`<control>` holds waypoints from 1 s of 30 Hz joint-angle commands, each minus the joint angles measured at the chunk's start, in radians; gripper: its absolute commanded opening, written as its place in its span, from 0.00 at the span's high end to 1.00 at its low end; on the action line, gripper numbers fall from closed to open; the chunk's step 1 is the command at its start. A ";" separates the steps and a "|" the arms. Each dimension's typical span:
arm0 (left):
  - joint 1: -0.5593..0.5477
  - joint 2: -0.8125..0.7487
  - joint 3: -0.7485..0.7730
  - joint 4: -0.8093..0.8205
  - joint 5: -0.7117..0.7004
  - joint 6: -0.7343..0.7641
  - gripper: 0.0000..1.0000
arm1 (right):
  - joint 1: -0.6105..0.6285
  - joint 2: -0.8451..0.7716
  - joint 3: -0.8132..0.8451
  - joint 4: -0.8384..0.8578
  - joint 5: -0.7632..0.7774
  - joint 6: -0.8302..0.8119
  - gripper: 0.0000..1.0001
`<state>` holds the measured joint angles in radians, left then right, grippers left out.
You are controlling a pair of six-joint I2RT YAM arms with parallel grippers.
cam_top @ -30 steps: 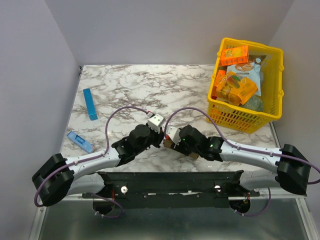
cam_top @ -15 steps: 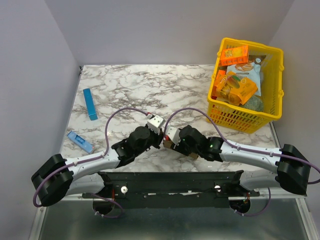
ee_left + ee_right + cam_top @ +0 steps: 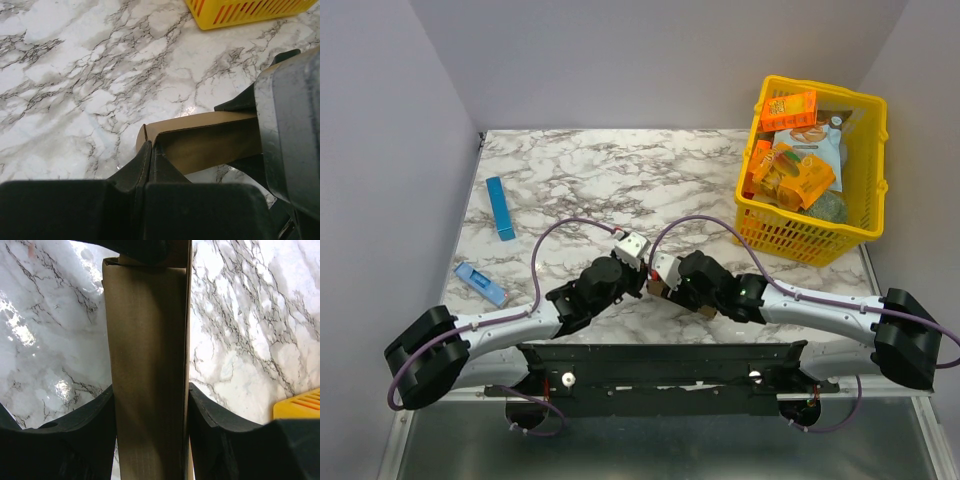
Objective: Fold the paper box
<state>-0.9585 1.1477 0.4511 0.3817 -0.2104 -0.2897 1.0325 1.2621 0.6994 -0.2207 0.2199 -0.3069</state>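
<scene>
Left gripper (image 3: 150, 152) jaws pressed together, seemingly nipping a corner flap of the paper box (image 3: 205, 132), box nearly hidden overhead at the table's (image 3: 620, 170) near middle, right gripper (image 3: 150, 405) jaws clamping its width, basket (image 3: 800, 235) far right.

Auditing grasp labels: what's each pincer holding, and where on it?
Both hold the paper box. The right pincer clamps its body across the two long sides; the left pincer, shut, pinches a thin edge at one end.

Slim brown paper box (image 3: 147, 365) (unprinted)
</scene>
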 commanded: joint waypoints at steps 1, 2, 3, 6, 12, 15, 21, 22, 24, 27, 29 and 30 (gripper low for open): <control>-0.011 0.056 -0.048 -0.153 -0.168 -0.005 1.00 | -0.003 0.008 -0.054 0.000 0.027 0.038 0.68; -0.016 0.063 -0.043 -0.152 -0.176 -0.008 1.00 | -0.002 0.007 -0.057 0.000 0.036 0.037 0.68; -0.019 0.067 -0.045 -0.152 -0.179 -0.011 1.00 | -0.003 0.006 -0.058 0.003 0.056 0.032 0.68; -0.028 0.093 -0.054 -0.126 -0.195 -0.022 1.00 | -0.003 0.010 -0.057 0.007 0.082 0.005 0.68; -0.029 0.126 -0.074 -0.034 -0.257 0.026 1.00 | -0.005 0.025 -0.051 0.007 0.151 -0.061 0.69; -0.029 0.150 -0.069 0.031 -0.227 0.092 1.00 | -0.006 0.007 -0.052 0.006 0.167 -0.092 0.70; -0.028 0.213 -0.055 0.095 -0.198 0.142 1.00 | -0.029 -0.039 -0.070 0.001 0.168 -0.110 0.71; -0.026 0.225 -0.057 0.105 -0.181 0.153 1.00 | -0.034 -0.044 -0.072 0.001 0.167 -0.109 0.71; -0.026 0.239 -0.054 0.124 -0.167 0.158 1.00 | -0.040 -0.046 -0.075 0.004 0.157 -0.109 0.71; -0.026 0.268 -0.043 0.131 -0.176 0.158 1.00 | -0.051 -0.036 -0.075 0.004 0.139 -0.104 0.72; -0.026 0.290 -0.045 0.140 -0.191 0.170 1.00 | -0.055 -0.033 -0.075 0.004 0.131 -0.101 0.72; -0.026 0.297 -0.042 0.151 -0.196 0.173 1.00 | -0.058 -0.032 -0.075 0.007 0.124 -0.100 0.73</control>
<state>-1.0035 1.3655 0.4492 0.7086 -0.3248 -0.1783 0.9916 1.2335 0.6540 -0.1749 0.3283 -0.3943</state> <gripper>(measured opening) 0.010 0.578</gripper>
